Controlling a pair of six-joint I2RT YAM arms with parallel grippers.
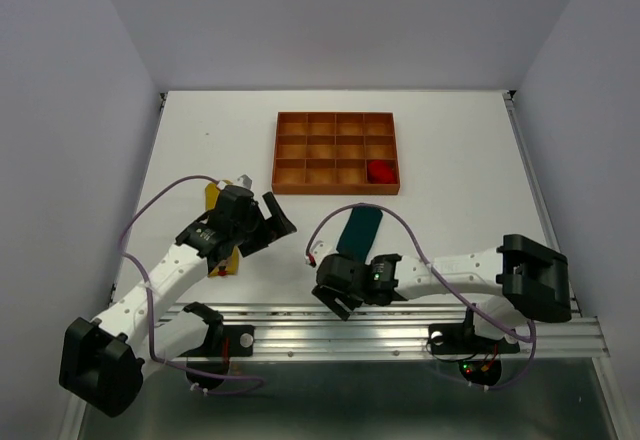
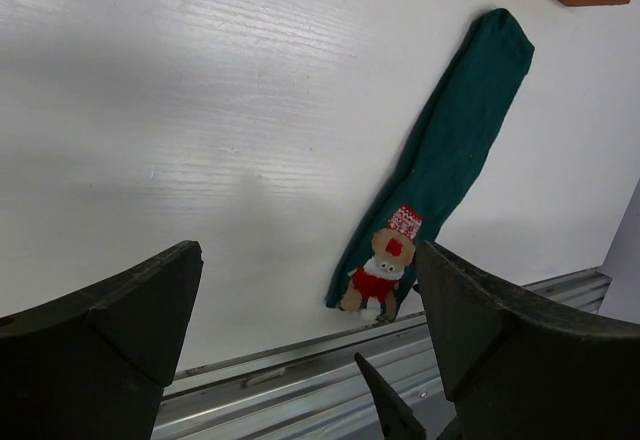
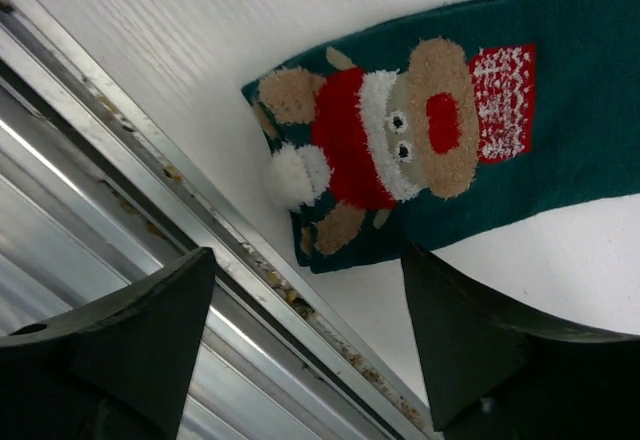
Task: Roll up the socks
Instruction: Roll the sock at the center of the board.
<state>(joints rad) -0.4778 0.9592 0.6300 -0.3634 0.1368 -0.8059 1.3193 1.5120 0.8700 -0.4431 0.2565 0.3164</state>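
Two arms bent low over the table (image 1: 450,160) | left gripper (image 1: 268,228) jaws spread wide, empty, over bare table between the yellow and green socks | right gripper (image 1: 330,300) jaws apart, straddling the cartoon end of the flat teal-green sock (image 1: 360,228) by the near rail | red sock (image 1: 379,171) bundled in the tray's (image 1: 285,150) near-right compartment

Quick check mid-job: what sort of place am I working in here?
Probably a lab test cell, not a home: a white table boxed in by plain walls, an aluminium mounting rail along its near edge, and staged props like the compartment tray.
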